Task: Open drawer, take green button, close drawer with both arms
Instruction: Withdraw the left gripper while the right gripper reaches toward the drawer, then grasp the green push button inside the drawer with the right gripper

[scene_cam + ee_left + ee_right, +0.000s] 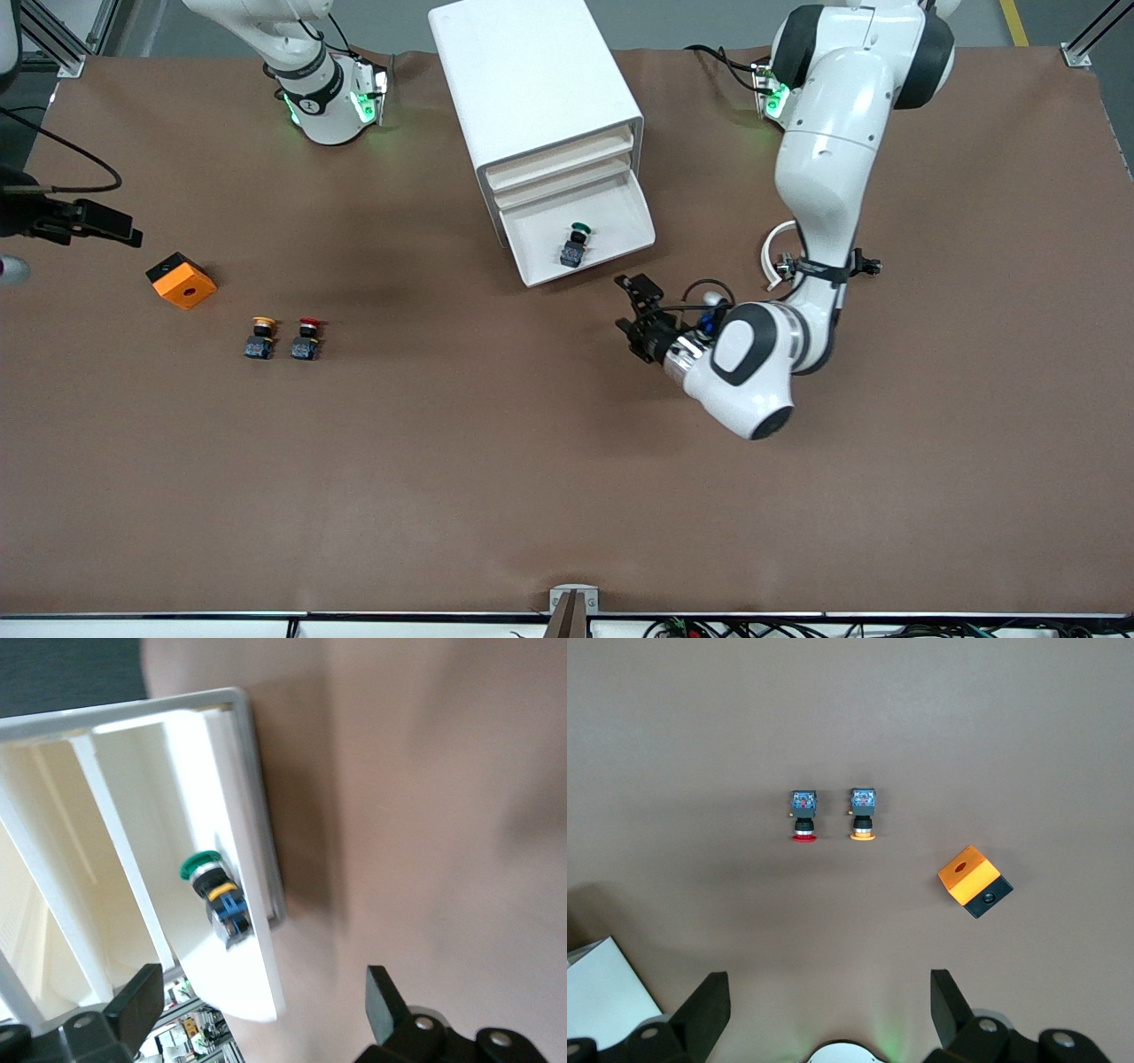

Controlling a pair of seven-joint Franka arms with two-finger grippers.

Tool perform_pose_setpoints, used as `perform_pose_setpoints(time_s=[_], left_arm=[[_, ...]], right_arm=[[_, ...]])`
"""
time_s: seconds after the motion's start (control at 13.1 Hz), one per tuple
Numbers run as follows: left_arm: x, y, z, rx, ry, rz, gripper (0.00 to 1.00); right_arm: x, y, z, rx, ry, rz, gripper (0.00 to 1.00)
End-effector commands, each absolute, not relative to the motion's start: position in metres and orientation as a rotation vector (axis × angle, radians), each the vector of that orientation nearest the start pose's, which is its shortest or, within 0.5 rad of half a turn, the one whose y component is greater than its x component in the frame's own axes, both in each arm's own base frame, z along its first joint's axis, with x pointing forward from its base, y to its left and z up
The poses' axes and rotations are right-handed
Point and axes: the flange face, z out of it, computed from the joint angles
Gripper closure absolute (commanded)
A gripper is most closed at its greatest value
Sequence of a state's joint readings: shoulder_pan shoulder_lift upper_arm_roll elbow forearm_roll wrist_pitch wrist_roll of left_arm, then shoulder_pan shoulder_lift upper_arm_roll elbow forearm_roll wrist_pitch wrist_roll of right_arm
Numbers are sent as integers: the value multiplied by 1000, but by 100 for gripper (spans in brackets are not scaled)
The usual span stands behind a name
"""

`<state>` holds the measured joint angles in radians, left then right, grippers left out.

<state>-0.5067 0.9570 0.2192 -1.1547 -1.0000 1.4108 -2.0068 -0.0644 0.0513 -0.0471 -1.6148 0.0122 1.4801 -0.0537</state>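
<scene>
A lower drawer [642, 217] of the white cabinet [532, 80] stands pulled out toward the front camera. The green-capped button [576, 241] lies on its side inside it. My left gripper [623, 304] is open and holds nothing, low over the table just off the drawer's front corner at the left arm's end. The left wrist view shows the drawer's front wall [252, 815] and the button [217, 890] ahead of that open gripper [263, 992]. My right gripper [828, 992] waits open and empty, high over the right arm's end of the table.
A yellow-capped button [262, 338] and a red-capped one [306, 338] lie side by side toward the right arm's end. An orange box [182, 280] sits beside them. The right wrist view shows the red button [803, 815], yellow button [862, 813] and orange box [974, 881].
</scene>
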Motion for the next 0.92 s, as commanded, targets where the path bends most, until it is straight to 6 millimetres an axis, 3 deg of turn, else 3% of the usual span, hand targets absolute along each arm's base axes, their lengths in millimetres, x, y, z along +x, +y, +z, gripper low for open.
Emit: perform_pose_setpoints(time_s=[0.0, 0.23, 0.31, 0.38, 0.54, 0.69, 0.84], left_arm=[[654, -294, 265, 1825, 2257, -1424, 0], [675, -250, 307, 1870, 2180, -1253, 0], [681, -234, 318, 1922, 2109, -1186, 0], [686, -219, 332, 1961, 2047, -1124, 0], [692, -198, 351, 2024, 1965, -1031, 0], [687, -201, 367, 2156, 1926, -916, 0], [683, -200, 396, 2310, 1890, -726, 0]], right_arm=[[563, -58, 559, -3107, 81, 329, 0], [565, -32, 559, -3104, 181, 323, 0], [565, -7, 558, -3111, 206, 332, 0], [564, 25, 558, -3123, 238, 333, 0], [558, 85, 555, -3027, 462, 366, 0], [547, 156, 546, -3027, 527, 347, 0], [522, 238, 522, -3030, 614, 298, 0]])
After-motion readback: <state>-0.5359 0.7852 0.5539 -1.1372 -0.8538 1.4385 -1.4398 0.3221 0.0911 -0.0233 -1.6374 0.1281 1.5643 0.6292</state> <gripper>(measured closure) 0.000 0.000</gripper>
